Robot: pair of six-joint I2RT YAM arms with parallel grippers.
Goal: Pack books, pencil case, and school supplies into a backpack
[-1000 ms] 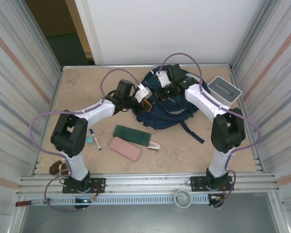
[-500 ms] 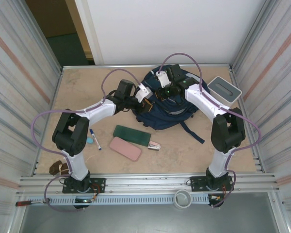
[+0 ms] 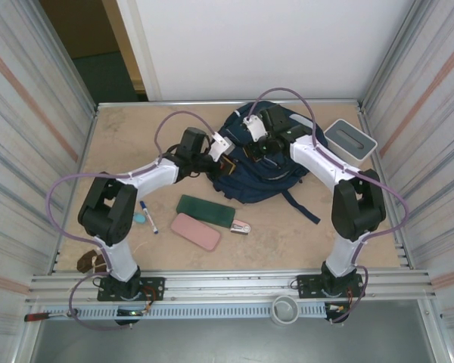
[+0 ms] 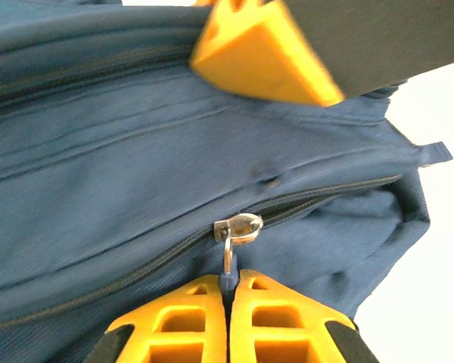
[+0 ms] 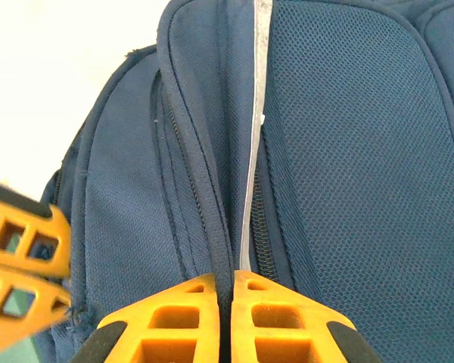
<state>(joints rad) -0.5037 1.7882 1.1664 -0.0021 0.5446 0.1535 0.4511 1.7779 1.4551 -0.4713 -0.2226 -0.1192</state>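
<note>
The navy backpack (image 3: 268, 170) lies at the back middle of the table. My left gripper (image 4: 228, 283) is shut on the blue zipper pull (image 4: 228, 265) hanging from a silver slider (image 4: 239, 227), at the backpack's left side (image 3: 228, 156). My right gripper (image 5: 226, 281) is shut on a fold of backpack fabric (image 5: 212, 219) beside a pale stripe, near the bag's top (image 3: 261, 147). A dark teal flat book (image 3: 206, 210), a pink pencil case (image 3: 196, 231), a small stapler (image 3: 240, 226) and a blue-capped pen (image 3: 148, 215) lie on the table in front of the bag.
A white box with a grey top (image 3: 349, 140) stands at the back right. A small light-blue item (image 3: 140, 218) lies beside the pen. A backpack strap (image 3: 299, 206) trails toward the front right. Striped curtains enclose the table on both sides.
My left gripper has closed onto the zipper pull. My right gripper has stayed nearly in place.
</note>
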